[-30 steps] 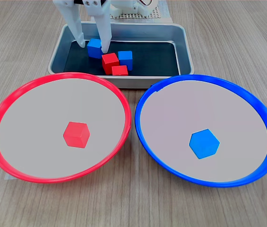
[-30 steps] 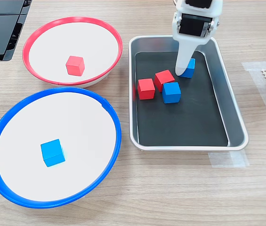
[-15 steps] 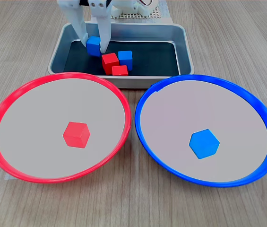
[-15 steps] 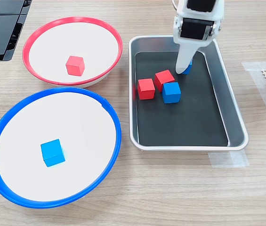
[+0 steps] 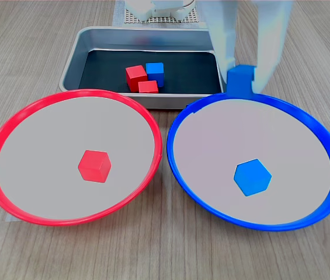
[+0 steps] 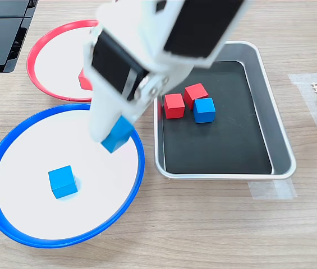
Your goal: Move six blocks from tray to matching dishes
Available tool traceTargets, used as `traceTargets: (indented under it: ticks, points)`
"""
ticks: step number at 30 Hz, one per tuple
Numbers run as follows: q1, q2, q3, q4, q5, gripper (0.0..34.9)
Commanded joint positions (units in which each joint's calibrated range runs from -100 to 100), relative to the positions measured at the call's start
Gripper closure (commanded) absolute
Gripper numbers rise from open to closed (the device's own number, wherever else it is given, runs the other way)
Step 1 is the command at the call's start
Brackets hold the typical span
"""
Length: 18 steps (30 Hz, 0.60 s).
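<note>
My gripper (image 5: 242,79) (image 6: 113,134) is shut on a blue block (image 5: 240,81) (image 6: 118,135) and holds it in the air over the far edge of the blue-rimmed dish (image 5: 305,122) (image 6: 12,145). Another blue block (image 5: 252,177) (image 6: 63,181) lies in that dish. The red-rimmed dish (image 5: 13,134) (image 6: 51,39) holds one red block (image 5: 94,166), mostly hidden by the arm in the second exterior view. In the silver tray (image 5: 74,55) (image 6: 276,134) sit two red blocks (image 5: 135,76) (image 6: 174,105) and one blue block (image 5: 155,73) (image 6: 204,110), touching each other.
A black device (image 6: 1,33) lies at the second exterior view's upper left. Clear tape (image 6: 273,189) sticks to the wooden table by the tray's corner. The arm's white base (image 5: 159,9) stands behind the tray.
The gripper lifted the blue block out of the tray and carried it over to the blue-rimmed dish's edge. The other blocks have not moved.
</note>
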Motion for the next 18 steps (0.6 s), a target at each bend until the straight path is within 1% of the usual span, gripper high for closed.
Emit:
traceTargets:
  ticks: [1,2,5,6,7,8,9,11,12,14,17,18]
  points:
    - [-0.75,2.26,-0.04,-5.56,-0.39,34.1]
    - [-0.75,2.60,0.32,-5.65,-0.10,30.7]
    - [-0.47,2.52,0.87,-4.82,0.59,12.1]
    - [-0.28,2.09,0.69,-4.33,0.63,10.7]
    - [0.28,1.07,-0.04,-2.59,0.73,12.5]
    - [0.94,-0.21,-0.13,-0.61,0.98,15.1]
    - [2.26,-3.11,0.23,4.34,2.25,20.8]
    - [4.23,-6.69,2.23,8.80,3.91,33.0]
    - [5.65,-8.82,4.15,11.19,5.57,33.8]
    - [9.22,-13.52,9.43,14.08,8.84,34.3]
    - [15.15,-20.42,20.99,13.17,14.02,34.6]
    - [17.13,-22.64,25.72,11.36,15.87,34.6]
